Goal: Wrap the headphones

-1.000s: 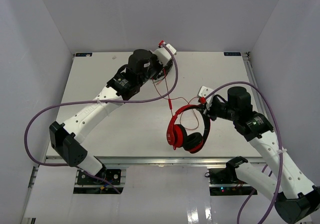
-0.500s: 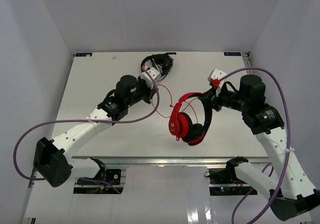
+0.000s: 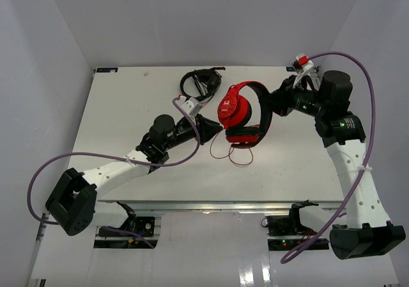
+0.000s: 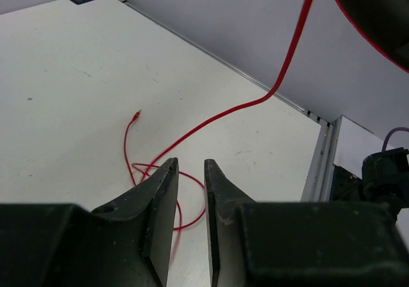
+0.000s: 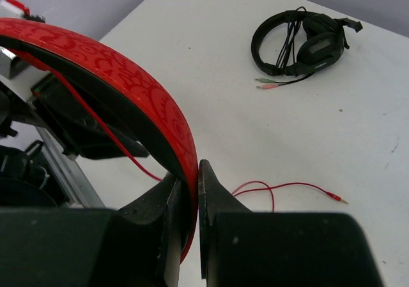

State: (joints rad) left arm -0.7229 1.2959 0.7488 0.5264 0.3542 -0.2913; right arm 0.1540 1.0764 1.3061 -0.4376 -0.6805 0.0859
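Note:
The red headphones (image 3: 241, 111) hang in the air over the middle of the table, held by their headband (image 5: 128, 82) in my right gripper (image 3: 276, 103), whose jaws (image 5: 190, 172) are shut on it. The thin red cable (image 3: 238, 154) drops from them and lies in loose loops on the table; it also shows in the right wrist view (image 5: 287, 186). My left gripper (image 3: 214, 128) is just left of the headphones, well above the table. Its jaws (image 4: 190, 162) stand a little apart and hold nothing. The cable loops (image 4: 153, 169) lie on the table just beyond its fingertips.
All-black headphones (image 3: 201, 82) with a black cable lie at the back centre of the white table (image 3: 128, 101); they also show in the right wrist view (image 5: 307, 41). Grey walls enclose the table on three sides. The table's right rail (image 4: 323, 165) lies ahead of the left gripper.
My right gripper has lifted the red headphones up and toward the back of the table. My left gripper has moved from beside the black headphones to the middle, next to the hanging cable.

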